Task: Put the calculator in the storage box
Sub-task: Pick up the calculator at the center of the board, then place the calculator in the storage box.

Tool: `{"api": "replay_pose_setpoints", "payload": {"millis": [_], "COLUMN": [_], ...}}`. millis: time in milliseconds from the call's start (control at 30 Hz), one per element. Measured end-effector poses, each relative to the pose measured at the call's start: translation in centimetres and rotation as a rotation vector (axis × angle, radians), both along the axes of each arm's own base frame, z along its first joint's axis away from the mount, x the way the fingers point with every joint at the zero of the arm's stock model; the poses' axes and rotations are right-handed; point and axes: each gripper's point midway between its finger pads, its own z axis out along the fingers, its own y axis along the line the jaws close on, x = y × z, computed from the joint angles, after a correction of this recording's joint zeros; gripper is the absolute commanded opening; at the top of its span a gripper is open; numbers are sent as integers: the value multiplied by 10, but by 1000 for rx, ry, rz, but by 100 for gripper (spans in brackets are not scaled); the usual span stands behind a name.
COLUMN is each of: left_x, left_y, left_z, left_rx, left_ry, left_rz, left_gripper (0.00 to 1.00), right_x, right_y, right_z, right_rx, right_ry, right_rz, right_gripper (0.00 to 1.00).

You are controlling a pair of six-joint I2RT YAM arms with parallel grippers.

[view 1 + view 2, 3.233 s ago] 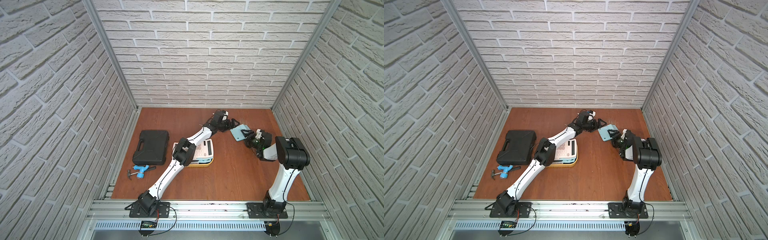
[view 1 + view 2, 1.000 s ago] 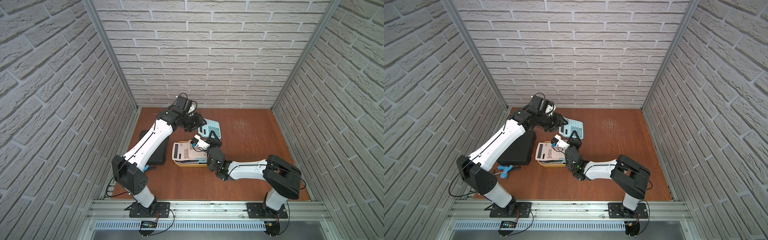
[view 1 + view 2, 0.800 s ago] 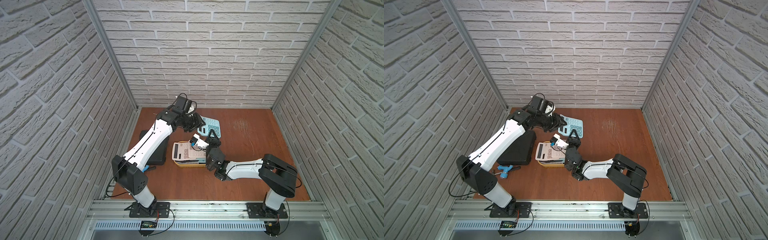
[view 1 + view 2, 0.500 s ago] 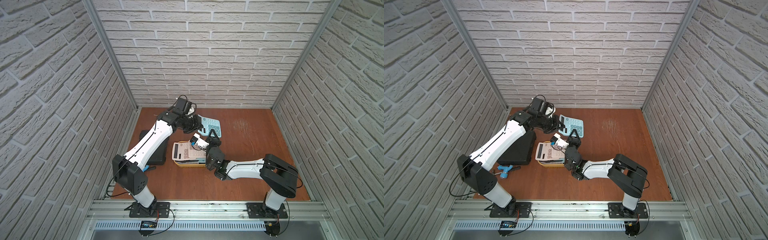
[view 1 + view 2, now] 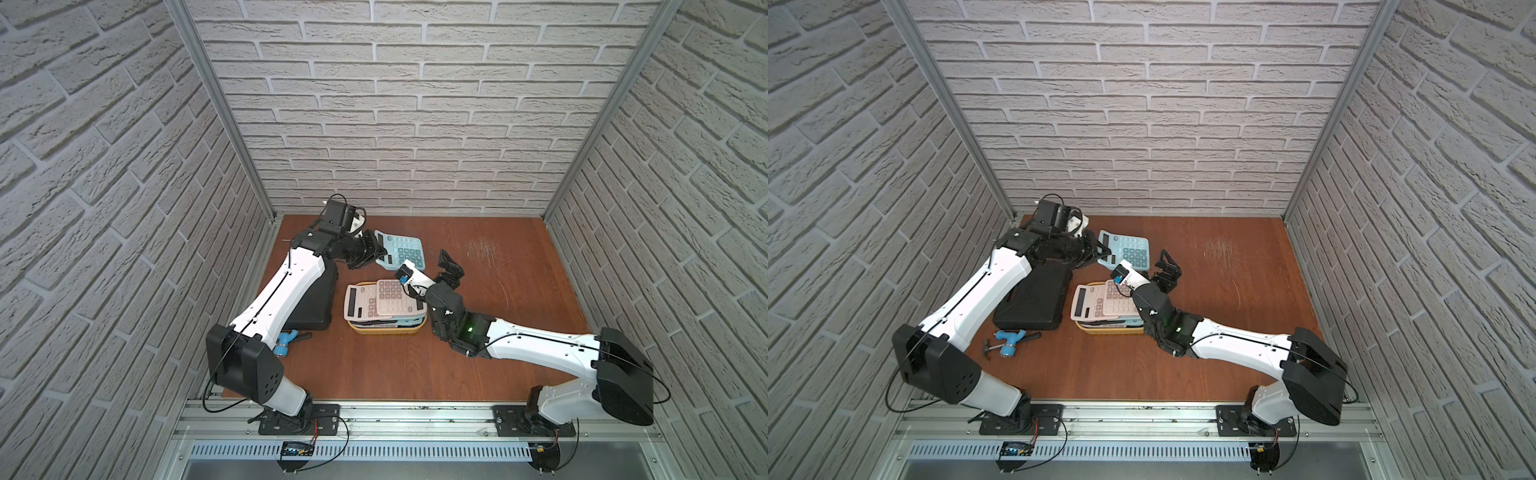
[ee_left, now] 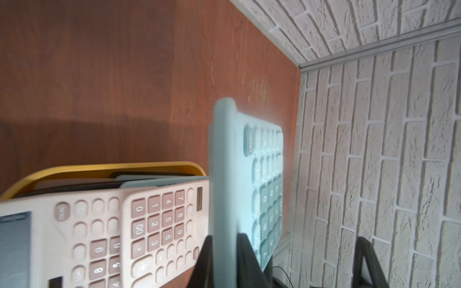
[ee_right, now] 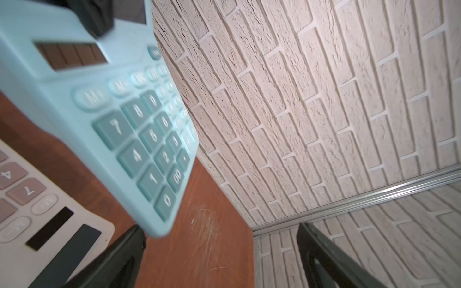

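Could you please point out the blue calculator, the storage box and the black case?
blue calculator [image 5: 402, 252]: in a top view, keypad.
storage box [image 5: 386, 331]: in a top view, near wall.
black case [image 5: 1038, 303]: in a top view, lid.

Stacked calculators are hiding most of the box; the left arm is covering the case partly.
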Motion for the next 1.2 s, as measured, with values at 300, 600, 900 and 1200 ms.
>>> {"api": "replay_pose_setpoints", "payload": {"millis": [300, 600, 900, 1200], "left_x": [-18, -64, -78, -76], "left_y": [36, 43, 41, 60], "left_z": [2, -37, -78, -91], "left_rx": [36, -16, -114, -163], "left_ry": [-76, -38, -10, -21], "left_rz": [-26, -87, -94, -34], "left_gripper": [0, 0, 0, 0], "right_x": [6, -4, -12, -20], "right_y": [-44, -114, -124, -111], "right_z": [-32, -40, -68, -83], "right_rx": [250, 693, 970, 1075], "right_ry": [245, 438, 630, 750], "right_rz": [-82, -178, -171, -128], "right_gripper": [99, 99, 99, 99]}}
